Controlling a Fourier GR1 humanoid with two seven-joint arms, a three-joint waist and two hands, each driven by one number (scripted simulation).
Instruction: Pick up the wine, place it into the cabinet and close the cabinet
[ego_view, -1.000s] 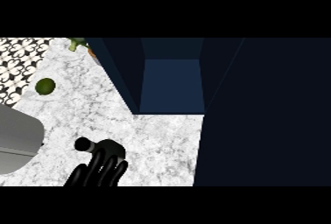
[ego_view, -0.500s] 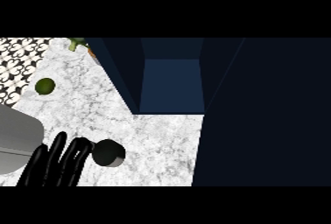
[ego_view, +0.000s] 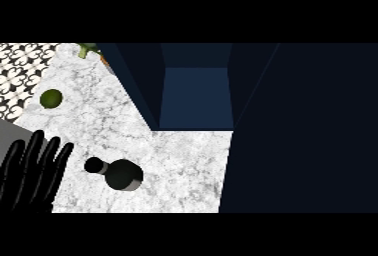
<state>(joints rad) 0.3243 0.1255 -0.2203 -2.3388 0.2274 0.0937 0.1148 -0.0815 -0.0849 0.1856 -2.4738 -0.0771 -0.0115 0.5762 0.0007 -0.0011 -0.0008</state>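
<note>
The wine bottle (ego_view: 122, 176) is dark, stands upright on the marble counter (ego_view: 184, 165) and shows from above, with its cap (ego_view: 94, 165) toward the left. My left hand (ego_view: 31, 172) is at the lower left, just left of the bottle and apart from it, open with straight fingers pointing up. The dark blue cabinet (ego_view: 196, 97) stands open behind the bottle, its inside bare. Its wide dark panel (ego_view: 303, 130) fills the right side. My right hand is out of sight.
A green lime (ego_view: 51, 98) lies on the counter at the left. A leafy plant (ego_view: 88, 48) sits at the back edge. A grey object (ego_view: 11, 137) is at the far left, under my hand. Patterned tile (ego_view: 22, 65) shows in the back left corner.
My left hand has moved left, away from the bottle, and its fingers have straightened. The bottle, partly hidden under the hand one second ago, now stands uncovered.
</note>
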